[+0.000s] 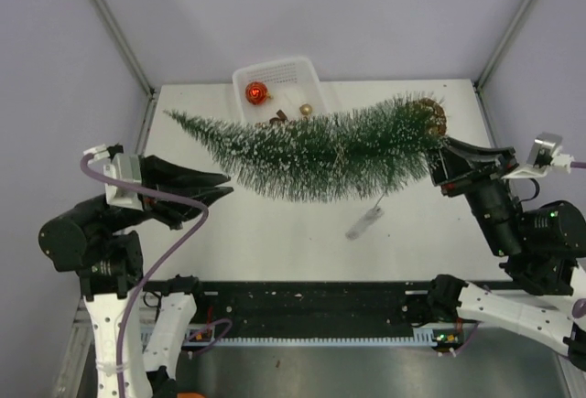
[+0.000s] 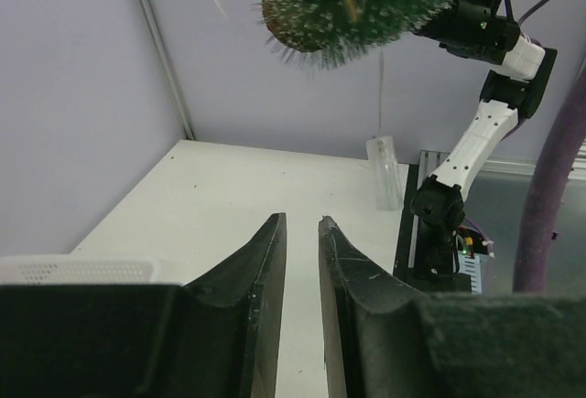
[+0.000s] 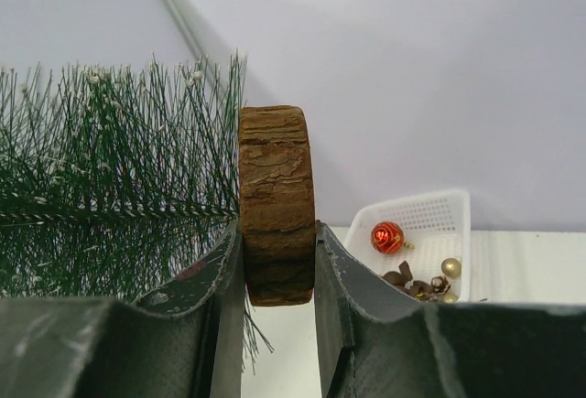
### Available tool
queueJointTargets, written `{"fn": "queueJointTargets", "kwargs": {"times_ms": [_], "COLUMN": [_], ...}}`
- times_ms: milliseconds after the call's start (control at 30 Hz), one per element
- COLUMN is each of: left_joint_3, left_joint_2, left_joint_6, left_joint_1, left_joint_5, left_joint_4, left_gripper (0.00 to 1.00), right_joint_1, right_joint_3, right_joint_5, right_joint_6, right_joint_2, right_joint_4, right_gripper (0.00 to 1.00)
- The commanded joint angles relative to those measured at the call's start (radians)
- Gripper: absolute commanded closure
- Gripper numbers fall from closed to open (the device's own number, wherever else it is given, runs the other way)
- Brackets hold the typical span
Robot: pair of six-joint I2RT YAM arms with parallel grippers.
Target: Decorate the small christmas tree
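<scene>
The small christmas tree (image 1: 311, 151) is held lying sideways above the table, tip to the left, brown wooden disc base (image 1: 428, 114) to the right. My right gripper (image 1: 439, 144) is shut on the disc base (image 3: 276, 188), one finger on each flat face; the green frosted bristles (image 3: 110, 197) spread to the left. My left gripper (image 1: 222, 187) is below the tree's tip half, apart from it, jaws a narrow gap apart and empty (image 2: 302, 224). The tree's base end (image 2: 366, 0) shows high in the left wrist view. A clear tube-shaped piece (image 1: 366, 222) hangs on a thin thread under the tree.
A white basket (image 1: 307, 70) at the back holds a red bauble (image 1: 256, 93), a gold bauble (image 1: 306, 110) and brown bits. It shows in the right wrist view (image 3: 430, 208) with the red bauble (image 3: 386, 237). The clear piece (image 2: 385, 174) hangs a little right of the table's middle.
</scene>
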Motion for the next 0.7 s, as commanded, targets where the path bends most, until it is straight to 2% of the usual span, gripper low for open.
{"fn": "queueJointTargets", "kwargs": {"times_ms": [0,100,300,367,433,667], "left_joint_3": [-0.022,-0.002,0.041,0.042,0.049,0.139], "left_joint_2": [-0.065,-0.071,-0.088,-0.089,-0.095,-0.108], "left_joint_6": [-0.004,-0.041,0.092,0.129,0.184,0.374], "left_joint_1": [-0.006,-0.006,-0.006,-0.005,-0.005,-0.005], "left_joint_5": [-0.060,-0.070,-0.032,-0.015,-0.006,-0.213], "left_joint_4": [-0.003,-0.003,-0.065,-0.082,-0.098,-0.269], "left_gripper": [0.74,0.75,0.87,0.94,0.95,0.72], "right_joint_1": [0.010,0.008,0.008,0.008,0.008,0.010], "right_joint_3": [0.080,0.089,0.077,0.069,0.059,0.030], "right_joint_5": [0.153,0.183,0.312,0.320,0.321,0.312], "right_joint_6": [0.053,0.011,-0.085,-0.111,-0.123,-0.129], "right_joint_2": [0.120,0.186,0.232,0.242,0.243,0.225], "right_joint_4": [0.066,0.064,0.063,0.064,0.058,-0.008], "right_gripper": [1.00,1.00,1.00,1.00,1.00,1.00]}}
